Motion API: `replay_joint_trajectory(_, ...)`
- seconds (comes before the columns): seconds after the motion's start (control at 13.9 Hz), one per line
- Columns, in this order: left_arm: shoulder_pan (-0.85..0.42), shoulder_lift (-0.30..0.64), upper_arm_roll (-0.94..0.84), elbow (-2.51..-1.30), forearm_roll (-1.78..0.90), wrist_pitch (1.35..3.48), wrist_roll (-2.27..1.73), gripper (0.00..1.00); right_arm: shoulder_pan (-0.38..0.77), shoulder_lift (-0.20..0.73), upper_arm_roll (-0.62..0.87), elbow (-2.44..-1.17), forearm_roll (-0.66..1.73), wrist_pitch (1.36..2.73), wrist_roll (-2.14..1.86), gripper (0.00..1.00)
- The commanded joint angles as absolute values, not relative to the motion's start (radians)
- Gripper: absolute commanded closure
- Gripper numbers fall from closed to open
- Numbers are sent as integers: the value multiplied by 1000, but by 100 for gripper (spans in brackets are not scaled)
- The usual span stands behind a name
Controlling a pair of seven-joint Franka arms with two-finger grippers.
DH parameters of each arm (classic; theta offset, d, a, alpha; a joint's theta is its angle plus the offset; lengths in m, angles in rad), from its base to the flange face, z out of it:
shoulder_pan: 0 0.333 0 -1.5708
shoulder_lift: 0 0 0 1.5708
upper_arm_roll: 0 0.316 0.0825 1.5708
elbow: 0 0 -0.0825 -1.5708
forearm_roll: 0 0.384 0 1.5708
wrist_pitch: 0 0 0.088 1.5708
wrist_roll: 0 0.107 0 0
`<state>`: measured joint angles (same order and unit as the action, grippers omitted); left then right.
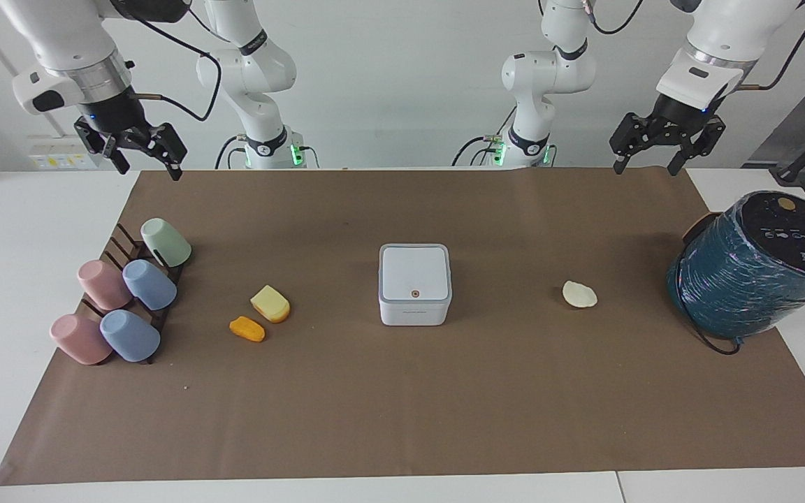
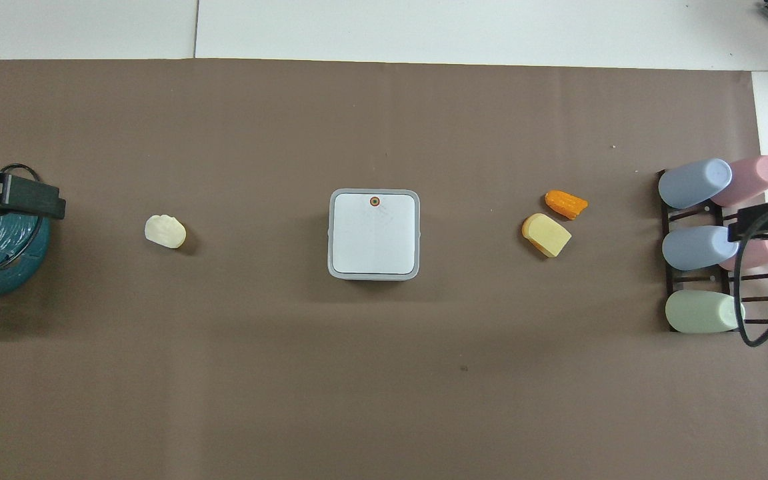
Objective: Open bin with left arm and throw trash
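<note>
My left hand (image 1: 650, 165) hangs spread and empty above the table's robot-side edge, up by the teal wrapped cylinder (image 1: 752, 269); my right hand (image 1: 144, 162) hangs the same way, fingers apart, nothing in them, over the edge near the cup rack (image 1: 126, 279). Both are parked high, prob. to keep the work area free before the first reach.

Bin (image 2: 374, 233) sits dead centre of the brown paper mat (image 2: 384, 387), lid shut, orange dot at 12 o'clock on the lid in the overhead view. Central spot suits both arms.

Trash is split around the bin in that same view: cream oval (image 2: 165, 232) at 9 o'clock, i.e. my left arm's end; yellow wedge (image 2: 547, 235) at 3 o'clock, w/ orange lump (image 2: 565, 204) just beside it, toward the pastel cups (image 2: 694, 183) lying on their rack.

Mat lies flat over a white table (image 2: 424, 27); plain white wall past the arm bases.
</note>
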<state>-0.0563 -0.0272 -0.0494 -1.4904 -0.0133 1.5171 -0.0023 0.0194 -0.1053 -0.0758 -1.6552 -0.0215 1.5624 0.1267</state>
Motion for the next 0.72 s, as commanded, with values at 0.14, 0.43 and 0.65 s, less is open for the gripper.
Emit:
replay_joint_trajectory(0.14,-46,-52,-55,-1517,-15,1511,-9,0,23,-124,-80,-1671,-29,1555,120,0)
replay_joint_trajectory(0.43,-46,-52,-55,-1517,-15,1511,-9,0,26,-130,-80,-1681,-29,1548,115,0)
replay_joint_trajectory(0.65,-46,-52,-55,-1517,-15,1511,-9,0,29,-130,-78,-1681,-31,1543,118,0)
